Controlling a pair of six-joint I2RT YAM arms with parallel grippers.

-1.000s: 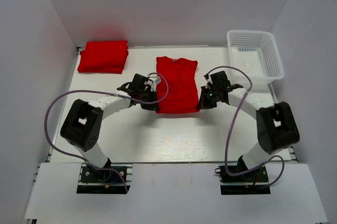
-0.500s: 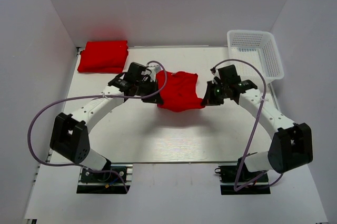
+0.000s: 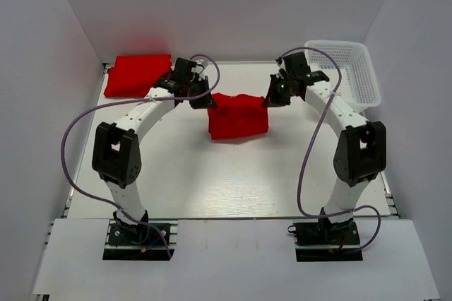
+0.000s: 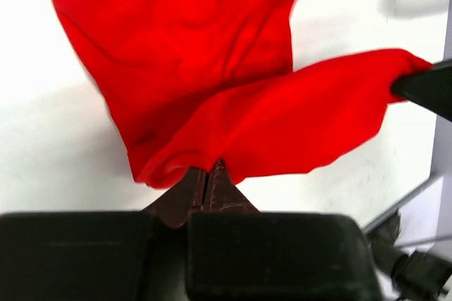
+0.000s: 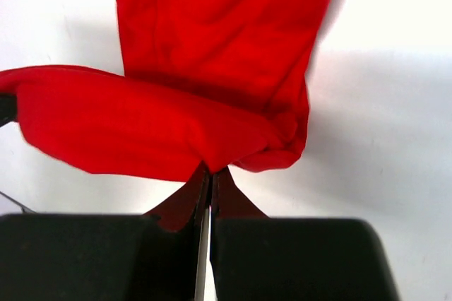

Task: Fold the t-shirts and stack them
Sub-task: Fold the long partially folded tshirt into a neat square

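Two claws, one hem, and it's on the move! Overhead view first: a second ago the t-shirt (image 3: 239, 119) lay flat and long in the middle of the bench (image 3: 212, 181), with the left claw (image 3: 209, 102) and right claw (image 3: 271, 97) down at its near corners. Now both arms have stretched out toward the far edge and swept that near hem up and over. The cloth sits doubled, roughly half as long as it was, toward the far middle of the bench. The folded t-shirt (image 3: 138, 75) waits untouched in the far left corner, and the white basket (image 3: 339, 68) stands in the far right. Over to the left wrist view: fingers (image 4: 185, 191) pinched tight on a bunched corner of red, the carried hem running off to the right across the lower layer. Right wrist view, mirror picture: fingers (image 5: 182, 205) clenched on the opposite corner, the hem stretching away to the left over the body of the shirt. My read is that the halving fold is nearly home, but the top layer looks not yet laid down. It wants an even lowering and a clean let-go from both sides, then the carry to the stack.
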